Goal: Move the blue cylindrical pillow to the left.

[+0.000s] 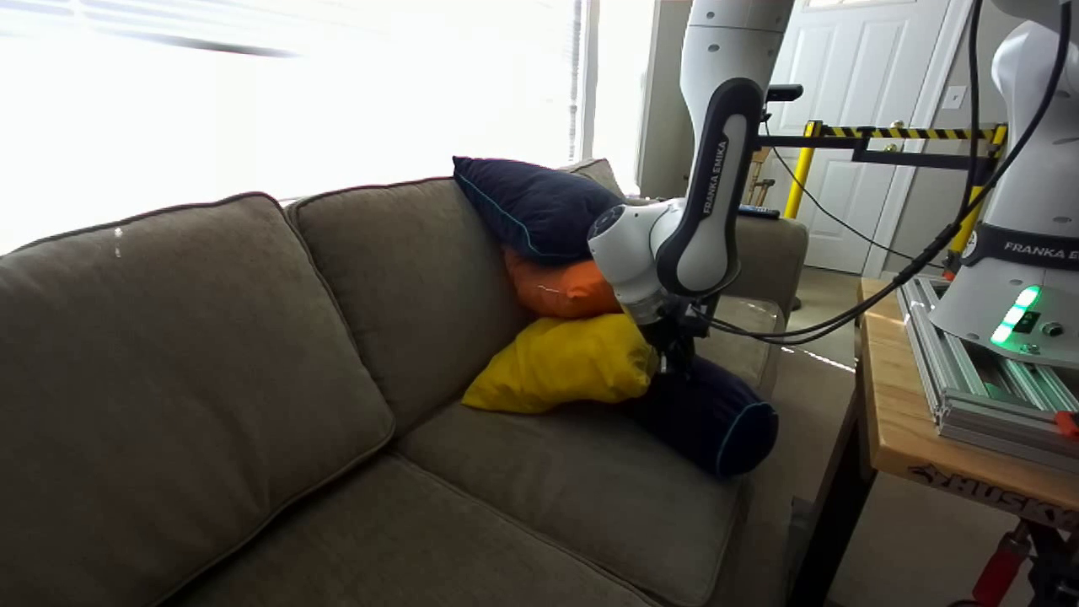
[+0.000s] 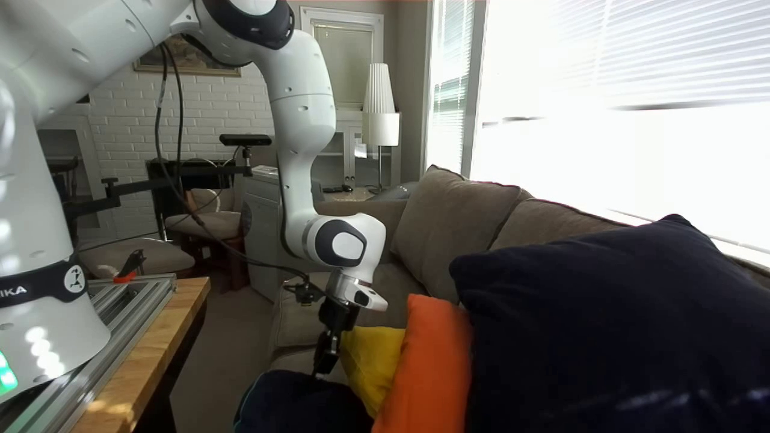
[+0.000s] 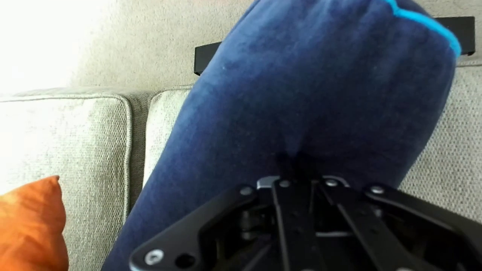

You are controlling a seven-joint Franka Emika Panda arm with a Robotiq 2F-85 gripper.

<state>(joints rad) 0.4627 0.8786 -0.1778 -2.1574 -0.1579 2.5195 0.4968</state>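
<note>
Jaws starting to open at the blue cylindrical pillow (image 3: pixel 297 101)

The jaws are standing nearly together, nothing gripped between them; the pillow is stretching directly beneath. The yellow pillow (image 1: pixel 556 367) is resting just beside the jaws. Grasping is still to come, the shift pending. The next move is calling for opening the jaws further, then closing them on the pillow before a leftward move.

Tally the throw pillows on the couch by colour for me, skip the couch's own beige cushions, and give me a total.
Navy: 2, the blue cylindrical pillow and the squarish cushion
Orange: 1, the orange pillow
Yellow: 1, the yellow pillow
Total: 4
</note>
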